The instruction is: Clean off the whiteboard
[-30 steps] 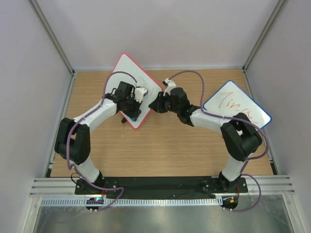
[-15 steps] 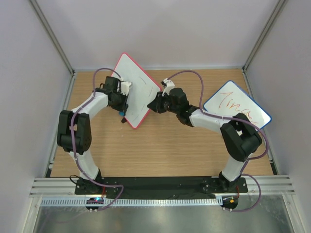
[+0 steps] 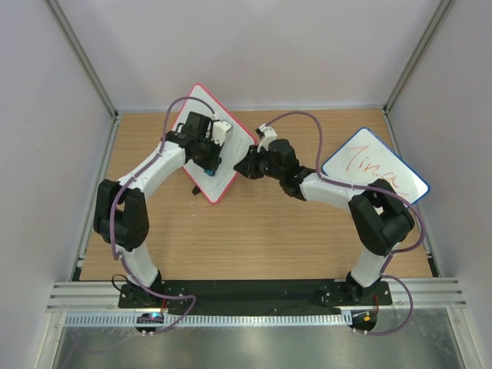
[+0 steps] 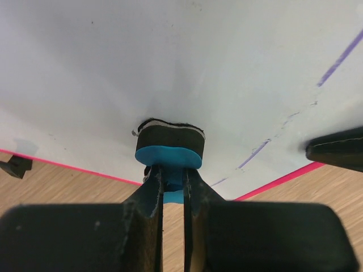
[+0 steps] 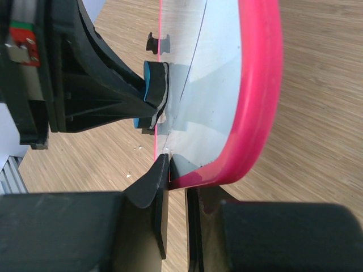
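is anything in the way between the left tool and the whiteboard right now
Only the eraser that the left tool is shut on, and its black felt is pressed against the whiteboard. Nothing else sits between them. The right tool clamps the board's pink edge off to the side, apart from the eraser.

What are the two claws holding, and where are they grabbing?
Left claw: small blue-and-black eraser, by its blue handle. Right claw: red-framed white whiteboard, by its rim.
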Robot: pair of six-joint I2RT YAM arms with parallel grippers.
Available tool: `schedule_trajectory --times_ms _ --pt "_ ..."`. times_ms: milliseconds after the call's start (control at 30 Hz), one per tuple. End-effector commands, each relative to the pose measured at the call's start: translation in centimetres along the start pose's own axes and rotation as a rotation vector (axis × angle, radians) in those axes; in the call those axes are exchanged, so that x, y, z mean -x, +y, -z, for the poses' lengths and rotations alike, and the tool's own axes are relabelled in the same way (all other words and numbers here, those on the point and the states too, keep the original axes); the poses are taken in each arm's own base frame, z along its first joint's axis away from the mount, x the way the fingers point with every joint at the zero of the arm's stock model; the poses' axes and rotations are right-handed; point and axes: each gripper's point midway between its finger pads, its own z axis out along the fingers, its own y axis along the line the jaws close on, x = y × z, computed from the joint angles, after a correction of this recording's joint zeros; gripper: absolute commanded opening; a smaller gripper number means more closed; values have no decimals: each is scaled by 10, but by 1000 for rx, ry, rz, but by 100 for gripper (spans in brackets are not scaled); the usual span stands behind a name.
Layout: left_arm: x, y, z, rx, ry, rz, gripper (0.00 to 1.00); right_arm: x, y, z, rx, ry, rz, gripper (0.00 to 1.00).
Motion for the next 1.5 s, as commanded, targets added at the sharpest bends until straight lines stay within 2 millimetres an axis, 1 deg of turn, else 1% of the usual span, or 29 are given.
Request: schedule_trajectory --times_ms 0,67,100,167,200,267,300,333,400,433,467,533,567,633,733,833,967,1067,1233,1300,1333,1433,1467 --pt "53 -47 -15 -198 -183 -51 0 -40 12 1 60 132 142 1" --pt "46 -53 -19 -225 -165 -40 0 -40 12 1 60 130 144 1" --pt "32 -55 -26 -239 -133 -29 0 -40 12 1 61 131 142 1" --pt "16 -55 -34 -238 -95 -31 0 -40 11 2 59 131 141 1" --pt "-6 -54 -42 -230 -45 -24 0 -39 13 2 64 129 144 1" --pt "-25 -51 -49 -224 -15 -37 0 -41 12 4 62 129 144 1" --pt "-33 -52 -49 -226 -9 -38 0 -39 11 4 58 124 146 1" --pt "-52 -53 -52 -228 27 -36 0 -40 11 4 58 126 148 1" --pt "-61 -48 -53 -215 26 -44 0 -41 11 4 60 127 148 1" --pt "-68 -48 -49 -224 42 -39 0 -40 11 4 60 125 148 1" --pt "-69 -42 -47 -217 36 -28 0 -41 12 4 63 126 146 1" --pt "-71 -38 -45 -208 32 -20 0 -41 12 4 62 125 145 1" --pt "-75 -36 -44 -195 52 -17 0 -41 10 4 60 125 143 1" --pt "-79 -39 -42 -212 72 -8 0 -42 11 3 62 126 145 1" --pt "-92 -50 -41 -252 118 3 0 -41 11 4 61 124 145 1" --pt "-108 -51 -40 -252 179 13 0 -40 11 4 59 120 145 1" --pt "-124 -47 -38 -224 233 8 0 -41 12 4 61 123 148 1" --pt "-131 -44 -38 -210 258 13 0 -41 11 5 59 121 147 1" --pt "-139 -46 -40 -222 304 30 0 -41 11 5 57 121 147 1" --pt "-142 -48 -40 -232 315 34 0 -41 11 5 59 121 147 1" --pt "-140 -48 -39 -235 310 31 0 -42 11 5 59 123 147 1" --pt "-125 -56 -34 -281 260 33 0 -42 10 5 58 123 147 1" --pt "-114 -62 -28 -309 220 31 0 -42 11 4 60 122 147 1"
